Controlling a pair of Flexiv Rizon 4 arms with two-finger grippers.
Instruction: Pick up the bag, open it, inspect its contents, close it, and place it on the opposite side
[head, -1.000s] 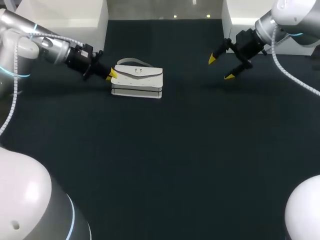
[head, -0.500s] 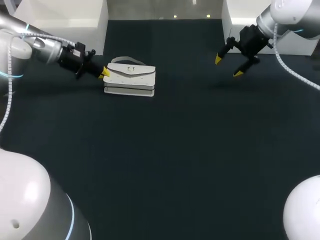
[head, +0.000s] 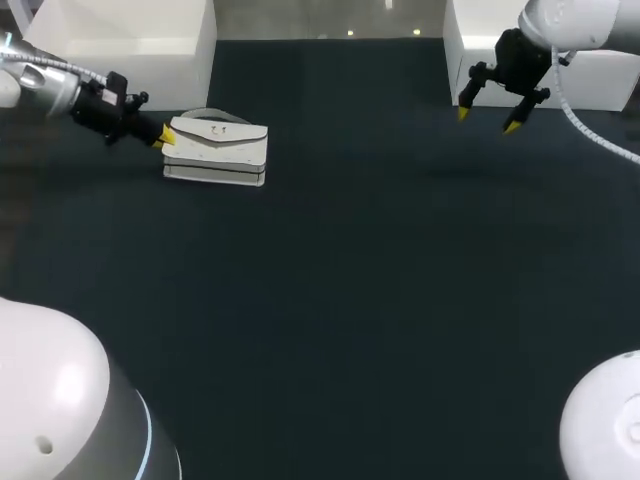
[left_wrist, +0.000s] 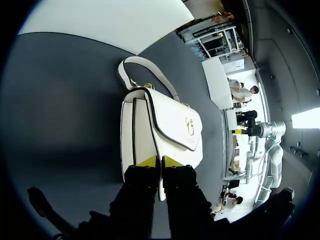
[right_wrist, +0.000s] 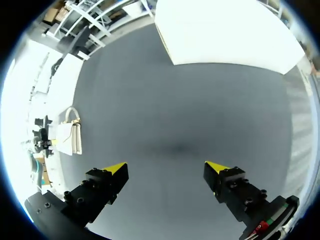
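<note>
Two grippers are shown over the dark table (head: 350, 300), one clamped on a white bag (head: 218, 150) (left_wrist: 170, 120) (right_wrist: 70, 136)

At the table's far left, the left gripper (head: 160, 137) (left_wrist: 161, 162) is held low and slanted downward, and the bag's near end is pinched between its almost touching yellow tips. The right gripper (head: 487, 112) (right_wrist: 170, 167) is raised at the far right, well apart from the bag, with its fingers pointed down and spread wide over bare table. The bag is seen lying flat, with a pointed front flap edged in dark trim, a small gold clasp, and a short curved handle at its edge toward the table's far side
</note>
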